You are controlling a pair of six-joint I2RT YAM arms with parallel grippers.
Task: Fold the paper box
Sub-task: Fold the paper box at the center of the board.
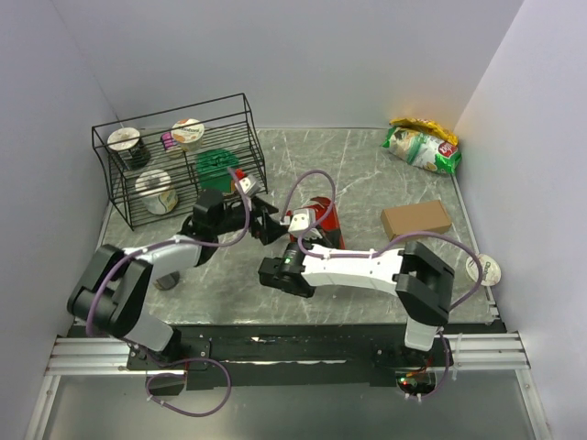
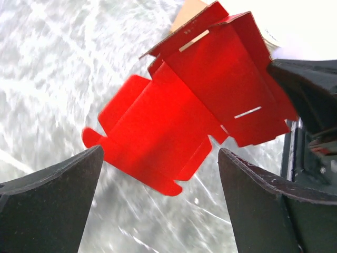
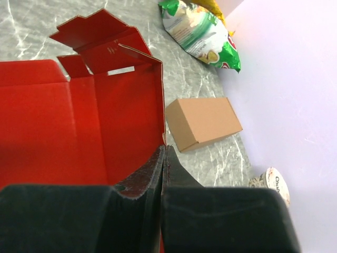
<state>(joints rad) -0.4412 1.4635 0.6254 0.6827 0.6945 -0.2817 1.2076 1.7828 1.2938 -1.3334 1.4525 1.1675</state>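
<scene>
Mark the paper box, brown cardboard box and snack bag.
paper box (image 2: 174, 132), left wrist view, central red panel.
brown cardboard box (image 3: 210, 118), right wrist view, top face.
snack bag (image 1: 420, 147), top external view, green front.

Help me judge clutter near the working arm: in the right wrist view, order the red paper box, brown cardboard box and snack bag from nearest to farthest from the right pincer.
1. The paper box, clamped in the right pincer, spreading left.
2. The brown cardboard box, just beyond, to the right.
3. The snack bag, farthest, at the view's top.
</scene>
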